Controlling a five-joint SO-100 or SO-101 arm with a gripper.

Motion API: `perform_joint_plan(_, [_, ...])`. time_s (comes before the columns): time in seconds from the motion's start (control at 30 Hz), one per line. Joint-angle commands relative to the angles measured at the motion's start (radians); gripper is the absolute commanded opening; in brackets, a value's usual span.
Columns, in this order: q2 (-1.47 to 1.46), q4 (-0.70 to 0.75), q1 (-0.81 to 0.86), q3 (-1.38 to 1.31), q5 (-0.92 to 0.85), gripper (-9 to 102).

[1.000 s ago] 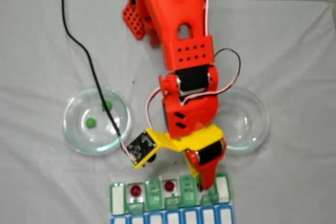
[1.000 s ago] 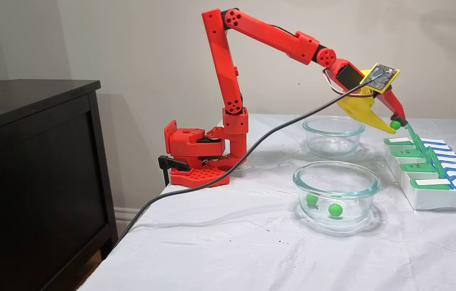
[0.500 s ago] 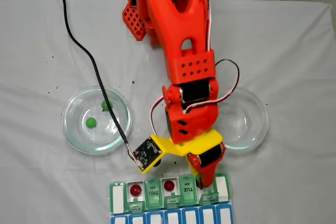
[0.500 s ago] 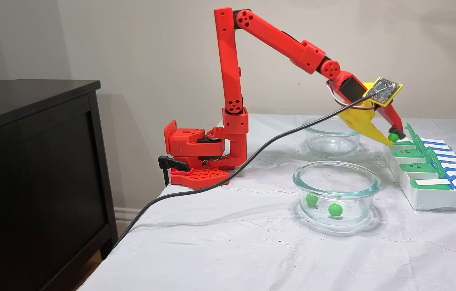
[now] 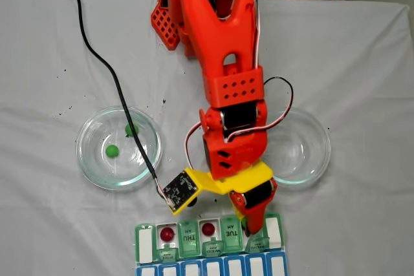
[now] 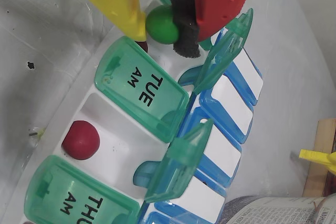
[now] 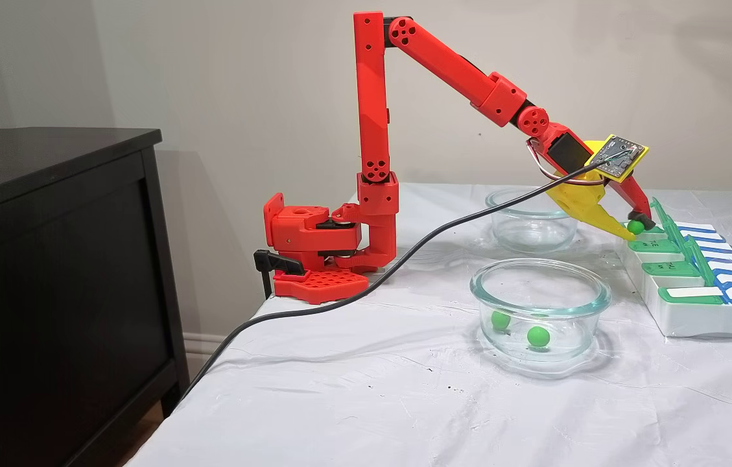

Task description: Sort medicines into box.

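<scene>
The step in hand is the drop-off of a green pill (image 6: 160, 24). The hand (image 6: 157, 27) is closed on it, the yellow finger (image 6: 116, 1) on one side and the black pad of the red finger (image 6: 185, 24) on the other, with no slack showing in the wrist view. It hangs over an open cell of the box (image 5: 146, 249), on the far side of the shut TUE lid (image 6: 140, 87) from the red pills. The box lies at the near edge of the worktop (image 5: 362, 63) in the top-down fixed view.

Two red pills (image 5: 167, 233) lie in open cells, one on each side of the THU lid (image 5: 188, 238). Two green pills (image 7: 538, 336) wait in the left dish (image 5: 87, 159) as that top-down view shows it; the right dish (image 5: 317, 153) looks empty.

The next move likely calls for a small opening of the fingers with the pill centred over the cell. The raised lid (image 6: 223, 51) stands just beside the red finger, so a sideways nudge could close it or bounce the pill out.

Against the earlier side view, the arm has reached forward and lowered: the pill sat level with the tip of the raised lids a second ago and now hangs just above the flat lids. The grip and the dishes' contents match.
</scene>
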Motion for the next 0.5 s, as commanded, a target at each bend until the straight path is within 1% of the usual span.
perform_joint_plan(0.0, [0.02, -0.015, 0.003, -0.077, -0.003, 0])
perform_joint_plan(0.17, [0.014, -0.005, 0.0, -0.078, -0.006, 1])
perform_joint_plan(0.4, [-0.008, 0.031, 0.0, -0.084, 0.028, 20])
perform_joint_plan(0.47, [-0.002, 0.041, 0.002, -0.086, 0.029, 21])
